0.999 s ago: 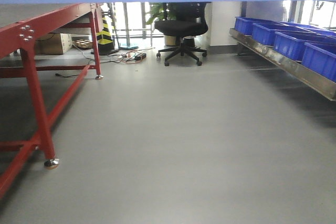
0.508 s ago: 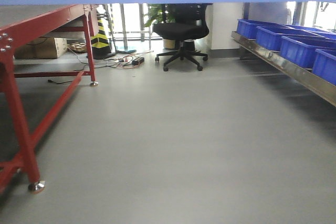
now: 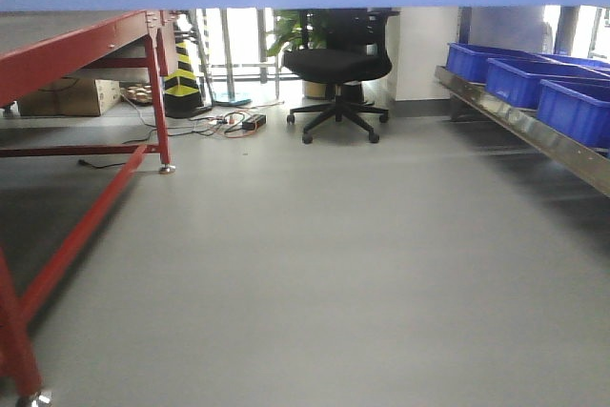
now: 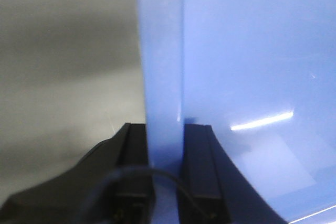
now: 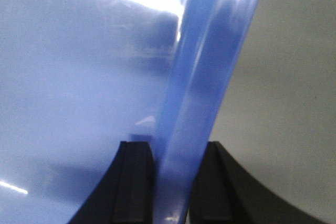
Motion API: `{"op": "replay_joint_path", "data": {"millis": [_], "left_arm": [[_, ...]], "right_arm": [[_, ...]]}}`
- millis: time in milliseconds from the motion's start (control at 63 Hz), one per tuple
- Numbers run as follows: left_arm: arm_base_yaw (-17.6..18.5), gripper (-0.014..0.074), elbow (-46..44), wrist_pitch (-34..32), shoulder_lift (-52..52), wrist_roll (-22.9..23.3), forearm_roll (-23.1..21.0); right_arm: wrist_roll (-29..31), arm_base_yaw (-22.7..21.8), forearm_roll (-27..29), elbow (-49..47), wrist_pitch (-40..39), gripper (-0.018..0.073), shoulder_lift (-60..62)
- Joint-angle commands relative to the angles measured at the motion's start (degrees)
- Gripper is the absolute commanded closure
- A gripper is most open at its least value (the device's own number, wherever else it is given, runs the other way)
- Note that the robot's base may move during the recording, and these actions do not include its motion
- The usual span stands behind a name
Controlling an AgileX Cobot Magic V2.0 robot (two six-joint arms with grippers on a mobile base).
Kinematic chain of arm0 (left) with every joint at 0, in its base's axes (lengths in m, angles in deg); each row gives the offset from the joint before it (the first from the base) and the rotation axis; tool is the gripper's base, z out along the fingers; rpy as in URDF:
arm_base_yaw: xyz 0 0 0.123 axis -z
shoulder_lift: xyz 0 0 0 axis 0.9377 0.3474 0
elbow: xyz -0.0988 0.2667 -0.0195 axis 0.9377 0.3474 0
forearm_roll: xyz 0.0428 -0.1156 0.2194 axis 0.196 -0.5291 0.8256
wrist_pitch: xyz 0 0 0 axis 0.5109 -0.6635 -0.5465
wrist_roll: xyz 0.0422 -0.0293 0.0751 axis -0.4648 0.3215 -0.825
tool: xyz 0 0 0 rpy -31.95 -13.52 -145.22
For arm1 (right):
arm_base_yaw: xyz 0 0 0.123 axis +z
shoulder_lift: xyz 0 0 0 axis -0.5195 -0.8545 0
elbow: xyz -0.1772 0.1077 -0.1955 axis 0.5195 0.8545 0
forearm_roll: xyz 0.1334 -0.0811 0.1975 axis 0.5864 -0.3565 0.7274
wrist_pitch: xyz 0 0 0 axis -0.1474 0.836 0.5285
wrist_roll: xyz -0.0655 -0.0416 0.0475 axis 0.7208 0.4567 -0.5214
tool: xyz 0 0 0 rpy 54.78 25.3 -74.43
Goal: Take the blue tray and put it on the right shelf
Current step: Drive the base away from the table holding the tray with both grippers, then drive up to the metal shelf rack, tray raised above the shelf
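Glossy periwinkle plastic fills both wrist views. The blue tray [image 4: 252, 77] is held off the grey floor [image 3: 315, 264], its rolled rim clamped between the black fingers of the left end effector [image 4: 165, 140] at one edge and the right end effector [image 5: 173, 153] at the other. From the front it shows only as a smooth blue band, cut off at the top. The right shelf [image 3: 534, 135], brushed steel, carries deep dark-blue bins [image 3: 572, 107] behind its front lip. A red-framed surface [image 3: 67, 50], black office chair [image 3: 338, 69] and striped cone [image 3: 181, 78] stand on the floor.
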Motion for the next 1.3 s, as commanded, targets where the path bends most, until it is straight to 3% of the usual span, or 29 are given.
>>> {"op": "replay_joint_path", "data": {"millis": [0, 1285], "left_arm": [[0.50, 0.0645, -1.87, 4.90, -1.54, -1.74, 0.15], [0.50, 0.0645, -1.87, 4.90, -1.54, -1.74, -1.11]], "right_arm": [[2.47, 0.11, -2.51, -1.88, -1.79, 0.0503, 1.22], [2.47, 0.11, -2.51, -1.88, -1.79, 0.0503, 1.22]]}}
